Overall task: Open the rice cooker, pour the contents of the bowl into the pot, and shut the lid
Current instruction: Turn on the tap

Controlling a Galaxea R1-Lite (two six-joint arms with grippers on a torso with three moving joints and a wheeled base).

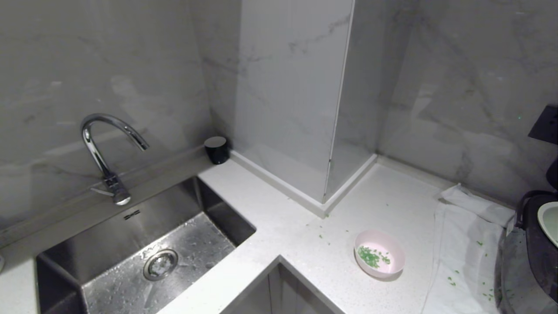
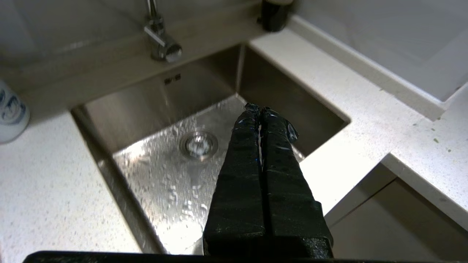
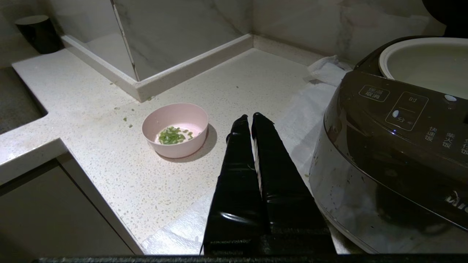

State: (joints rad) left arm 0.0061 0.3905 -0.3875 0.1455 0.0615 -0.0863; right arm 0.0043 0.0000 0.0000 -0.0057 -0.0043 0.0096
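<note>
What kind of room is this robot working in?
Most likely a home kitchen: a steel sink with a chrome tap set into a pale countertop, and a rice cooker standing on it.

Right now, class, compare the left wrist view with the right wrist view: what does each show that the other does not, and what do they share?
Only the left wrist view shows the tap, the wet sink's drain, a white bottle and the left gripper, shut, above the sink.

Only the right wrist view shows the pink bowl with green bits, the rice cooker, its white pot uncovered, a cloth and the right gripper, shut.

Both show the speckled counter and the black cup.
</note>
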